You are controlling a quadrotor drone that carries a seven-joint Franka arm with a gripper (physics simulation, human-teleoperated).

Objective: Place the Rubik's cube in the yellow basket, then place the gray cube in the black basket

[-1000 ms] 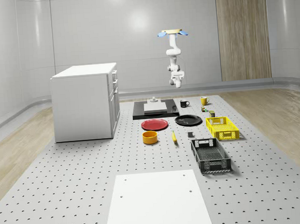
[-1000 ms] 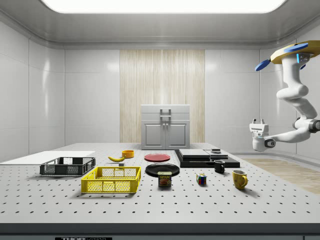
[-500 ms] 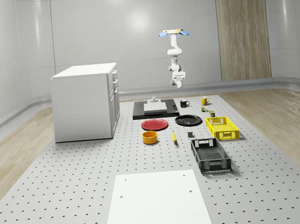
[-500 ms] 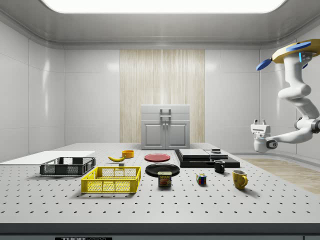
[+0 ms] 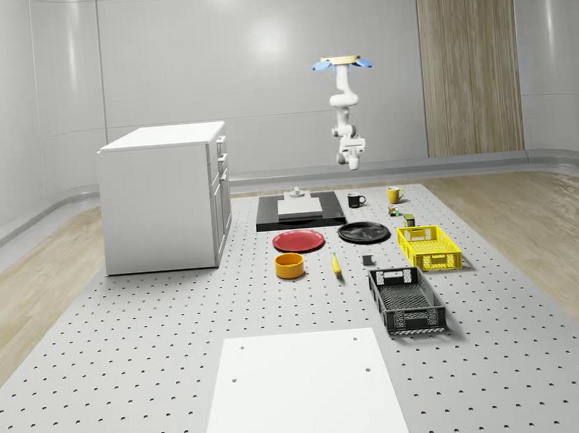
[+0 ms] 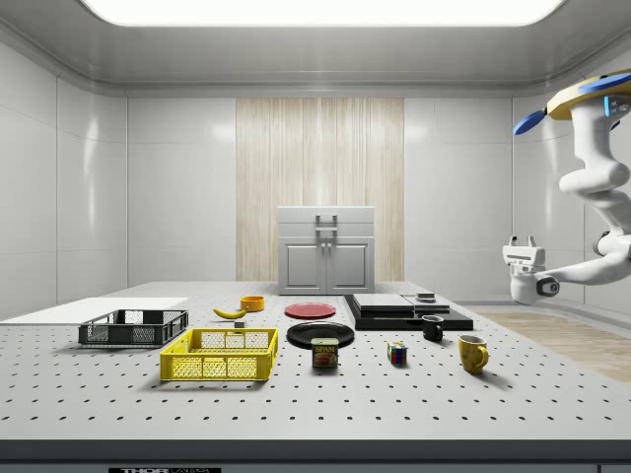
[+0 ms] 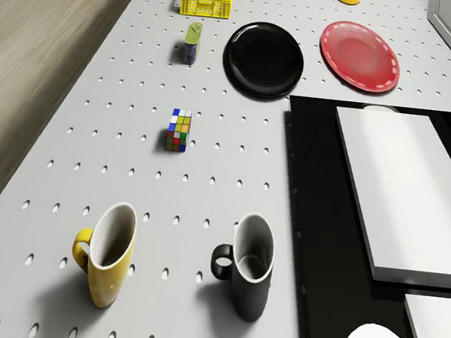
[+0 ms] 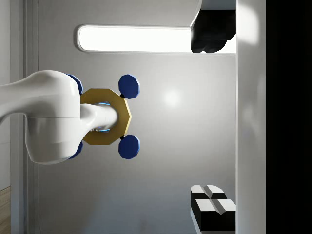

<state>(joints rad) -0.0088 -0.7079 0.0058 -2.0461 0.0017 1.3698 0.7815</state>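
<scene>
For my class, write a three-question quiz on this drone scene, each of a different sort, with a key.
1. True or false: the Rubik's cube already lies in the yellow basket.
2. The spam can stands nearest to: A) the black plate, B) the cabinet, C) the black basket.
3. Fill in: the drone hovers with its tool raised ____ the table.

Key: 1 false; 2 A; 3 above.
</scene>
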